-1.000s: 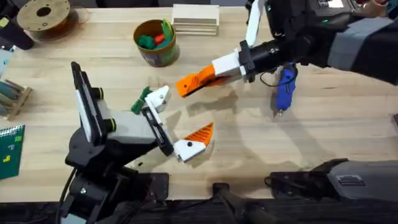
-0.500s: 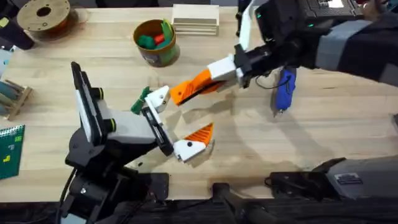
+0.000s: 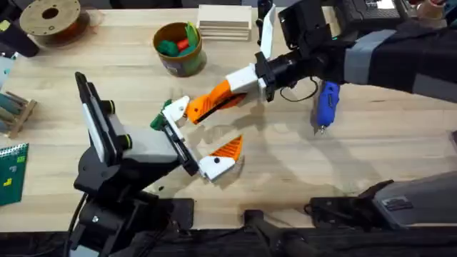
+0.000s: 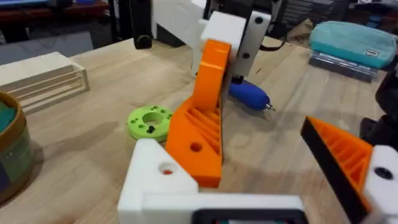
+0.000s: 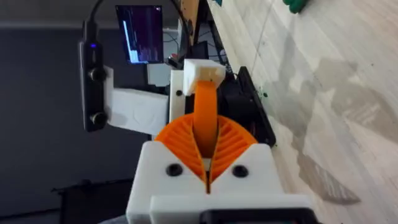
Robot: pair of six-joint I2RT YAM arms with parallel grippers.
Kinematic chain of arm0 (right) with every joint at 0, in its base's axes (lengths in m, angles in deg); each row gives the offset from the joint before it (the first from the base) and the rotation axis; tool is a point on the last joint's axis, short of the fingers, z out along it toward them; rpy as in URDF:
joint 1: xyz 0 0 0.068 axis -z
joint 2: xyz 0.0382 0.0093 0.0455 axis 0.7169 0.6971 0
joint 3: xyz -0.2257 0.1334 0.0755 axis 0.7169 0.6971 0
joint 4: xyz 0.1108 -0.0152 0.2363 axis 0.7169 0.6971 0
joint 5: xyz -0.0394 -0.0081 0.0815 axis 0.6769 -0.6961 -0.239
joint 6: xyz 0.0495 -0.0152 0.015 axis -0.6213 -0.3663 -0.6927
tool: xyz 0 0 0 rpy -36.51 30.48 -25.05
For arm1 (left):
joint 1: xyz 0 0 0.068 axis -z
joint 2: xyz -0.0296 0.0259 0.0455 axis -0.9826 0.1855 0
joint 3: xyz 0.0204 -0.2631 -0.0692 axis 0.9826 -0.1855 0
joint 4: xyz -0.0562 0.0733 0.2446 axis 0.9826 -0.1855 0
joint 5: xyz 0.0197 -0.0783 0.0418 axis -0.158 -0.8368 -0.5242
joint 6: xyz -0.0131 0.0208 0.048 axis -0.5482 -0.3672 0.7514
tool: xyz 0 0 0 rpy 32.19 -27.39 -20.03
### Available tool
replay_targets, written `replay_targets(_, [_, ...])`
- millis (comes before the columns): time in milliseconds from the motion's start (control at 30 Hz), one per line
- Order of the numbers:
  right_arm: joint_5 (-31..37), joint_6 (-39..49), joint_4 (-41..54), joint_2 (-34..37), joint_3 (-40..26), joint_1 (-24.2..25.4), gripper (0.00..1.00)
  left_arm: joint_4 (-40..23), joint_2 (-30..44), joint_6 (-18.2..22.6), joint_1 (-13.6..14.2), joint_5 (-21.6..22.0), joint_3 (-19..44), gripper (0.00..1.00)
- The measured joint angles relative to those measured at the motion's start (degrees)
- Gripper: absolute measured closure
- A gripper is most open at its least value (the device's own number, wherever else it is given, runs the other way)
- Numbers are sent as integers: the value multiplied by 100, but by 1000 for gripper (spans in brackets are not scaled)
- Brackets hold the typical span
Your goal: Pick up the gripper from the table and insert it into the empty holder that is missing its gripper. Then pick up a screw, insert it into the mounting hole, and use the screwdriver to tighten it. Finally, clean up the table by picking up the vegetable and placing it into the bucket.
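The right gripper (image 3: pixel 214 100) is clamped on the gripper (image 3: pixel 202 104), the orange ribbed wedge, which sticks straight out past its fingertips. In the right wrist view the wedge (image 5: pixel 205 115) sits pinched between the two orange pads (image 5: pixel 231 142), pointing at the holder (image 5: pixel 198 73).

The left gripper (image 3: pixel 193 139) is spread wide. One finger is the bare white holder (image 3: pixel 178 109); the other (image 3: pixel 218 163) carries its orange pad. The wedge's tip meets the holder on the inner, jaw-facing side (touching or just shy of it, cannot tell from overhead). In the left wrist view the wedge (image 4: pixel 202 118) stands tilted against the white holder (image 4: pixel 158 177), its ribbed face and one hole turned toward the gap between the jaws.

The vegetable (image 3: pixel 158 118) lies just outside the holder finger, on the side away from the jaw gap.

The screwdriver (image 3: pixel 327 103) lies on the table behind the right jaws, near the wrist.

The bucket (image 3: pixel 178 48) stands well beyond both jaws, with toys inside.

A green ring (image 4: pixel 150 121) lies just beyond the wedge.
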Motion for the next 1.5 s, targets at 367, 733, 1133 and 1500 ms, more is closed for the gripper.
replay_targets(367, [-542,-727,-854,700,-2,-185,986,-17,0,-181,-9,-32,0,13])
replay_targets(733, [-274,-1356,-1651,774,-2,-412,987,-12,0,-210,-22,85,0,13])
replay_targets(1133, [343,-1884,-2279,798,-2,-575,988,-15,0,-301,-76,333,0,13])
replay_targets(1500, [438,-1966,-2296,798,-2,-598,986,-15,11,-369,-85,372,0,13])
